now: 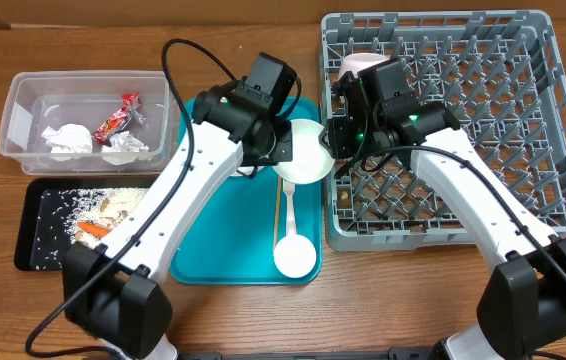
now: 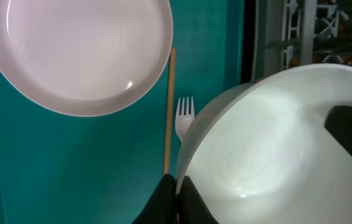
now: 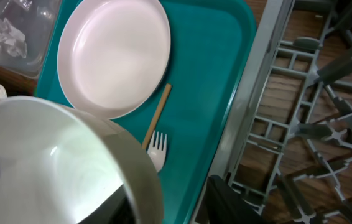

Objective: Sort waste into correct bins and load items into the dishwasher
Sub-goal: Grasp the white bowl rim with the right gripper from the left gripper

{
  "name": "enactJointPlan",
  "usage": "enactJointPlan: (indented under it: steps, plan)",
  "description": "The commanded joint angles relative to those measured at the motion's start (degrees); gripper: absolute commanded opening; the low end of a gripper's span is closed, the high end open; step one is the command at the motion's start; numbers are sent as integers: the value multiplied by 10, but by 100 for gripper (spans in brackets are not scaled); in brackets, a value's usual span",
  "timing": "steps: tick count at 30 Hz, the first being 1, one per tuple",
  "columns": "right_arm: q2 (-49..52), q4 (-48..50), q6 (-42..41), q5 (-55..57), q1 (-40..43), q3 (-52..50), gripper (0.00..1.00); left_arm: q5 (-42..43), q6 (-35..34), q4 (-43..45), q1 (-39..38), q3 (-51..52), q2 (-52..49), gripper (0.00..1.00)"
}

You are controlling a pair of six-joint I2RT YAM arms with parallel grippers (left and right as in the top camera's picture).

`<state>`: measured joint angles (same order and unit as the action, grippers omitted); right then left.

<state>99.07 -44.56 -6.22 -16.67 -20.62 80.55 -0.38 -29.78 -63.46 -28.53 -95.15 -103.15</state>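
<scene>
A white bowl point(image 1: 308, 155) hangs over the right edge of the teal tray point(image 1: 223, 250), next to the grey dishwasher rack point(image 1: 553, 120). My left gripper point(image 2: 176, 186) is shut on the bowl's point(image 2: 275, 149) left rim. My right gripper point(image 3: 176, 205) straddles the opposite rim of the bowl point(image 3: 51, 162), open, with one finger inside and the outer finger point(image 3: 238, 199) apart from the wall. On the tray below lie a white plate point(image 2: 76, 50), a wooden chopstick point(image 2: 170, 106) and a white fork point(image 2: 185, 115). A small cup point(image 1: 361, 64) sits in the rack's far-left corner.
The clear tub point(image 1: 13, 110) at the left holds crumpled napkins point(image 1: 68, 138) and a red wrapper point(image 1: 118, 118). In front of it the black tray point(image 1: 33, 250) carries rice and a carrot piece point(image 1: 91, 229). The rack's pegs stand close to my right arm.
</scene>
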Motion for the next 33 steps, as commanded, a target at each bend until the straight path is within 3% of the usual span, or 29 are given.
enactJointPlan:
  steps: [1, 6, 8, 11, 14, 18, 23, 33]
  plan:
    - [2, 3, 0, -1, 1, -3, 34, -11, 4, -1, -4, 4, -18, 4]
    - [2, 3, 0, -1, 1, -3, 16, -10, 0, 6, -4, 4, -17, 4]
    - [2, 2, 0, -1, 1, -3, 20, -8, 0, 12, -4, 4, -17, 4]
    - [2, 2, 0, -1, 1, -3, 39, 16, 0, 28, -4, 4, -17, 4]
    - [2, 1, 0, -1, 1, -3, 40, 23, 0, 33, -4, 1, -17, 4]
    - [2, -1, 0, 0, 1, -3, 40, 23, 7, 33, -4, 0, -16, 4]
    - [2, -5, 0, 0, 1, -3, 24, 23, 11, 30, -4, -1, -16, 4]
    - [2, -20, 2, 2, 1, -3, 20, 14, 12, 33, -4, -7, -9, 4]
